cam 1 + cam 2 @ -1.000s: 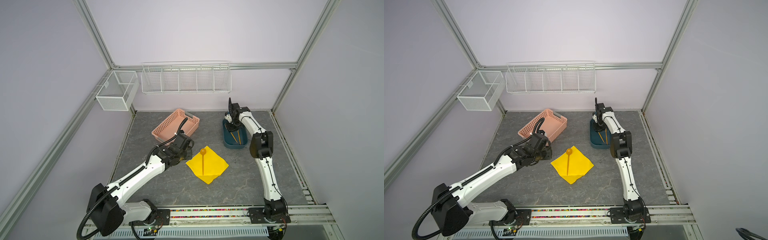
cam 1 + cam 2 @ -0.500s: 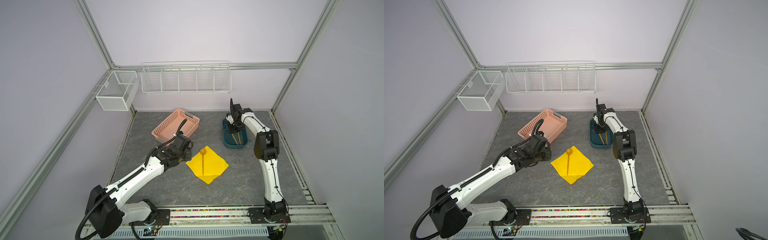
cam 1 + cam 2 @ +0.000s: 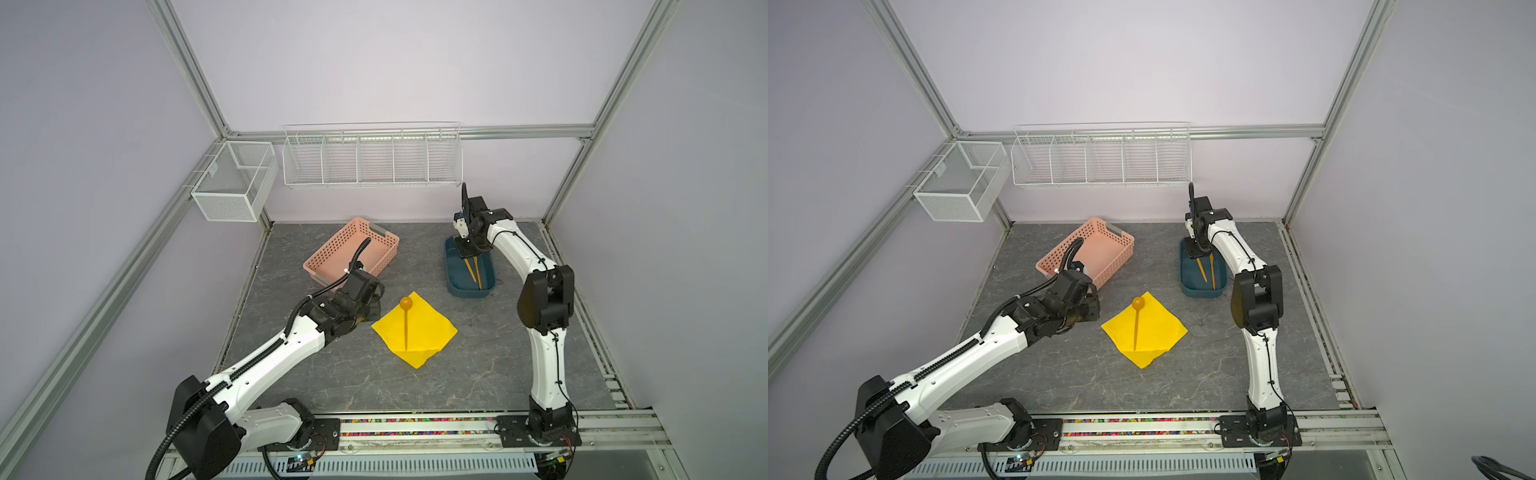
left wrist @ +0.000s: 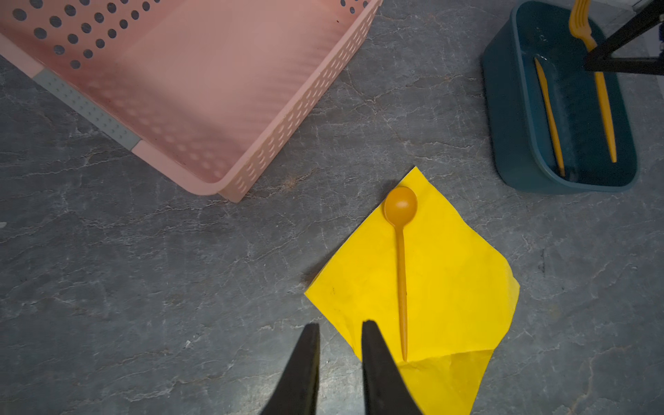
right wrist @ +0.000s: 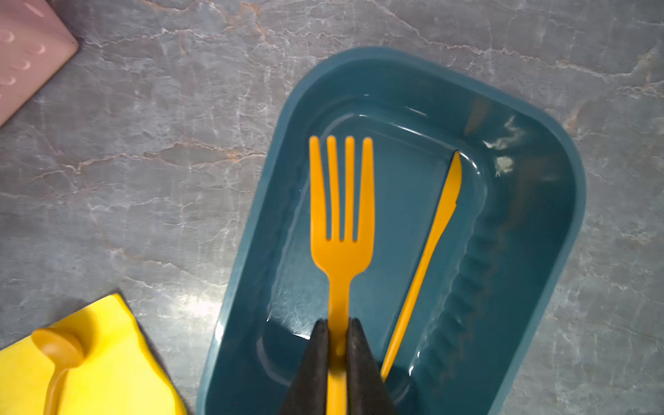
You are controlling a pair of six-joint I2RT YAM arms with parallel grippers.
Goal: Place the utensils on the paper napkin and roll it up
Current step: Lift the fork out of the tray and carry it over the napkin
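The yellow paper napkin (image 3: 424, 338) (image 4: 452, 287) lies like a diamond mid-table, its near corner folded over. An orange spoon (image 3: 405, 322) (image 4: 401, 266) rests along its middle, bowl toward the back. The fork (image 5: 340, 248) and knife (image 5: 429, 251) are inside a teal tray (image 5: 251, 215) (image 3: 454, 274). My right gripper (image 5: 337, 323) (image 3: 467, 254) reaches down into the tray, shut on the fork's handle. Just left of the napkin, my left gripper (image 4: 340, 325) (image 3: 1095, 311) hangs above its edge, jaws slightly apart and holding nothing.
A pink perforated basket (image 3: 353, 255) sits behind the left gripper, near the back left. White wire baskets (image 3: 372, 160) (image 3: 235, 183) hang on the back wall and left frame. The grey marbled tabletop (image 3: 478, 374) shows in front of the napkin.
My right gripper's jaws have come together on the fork handle, and that arm's elbow has swung right. The left arm has barely moved.
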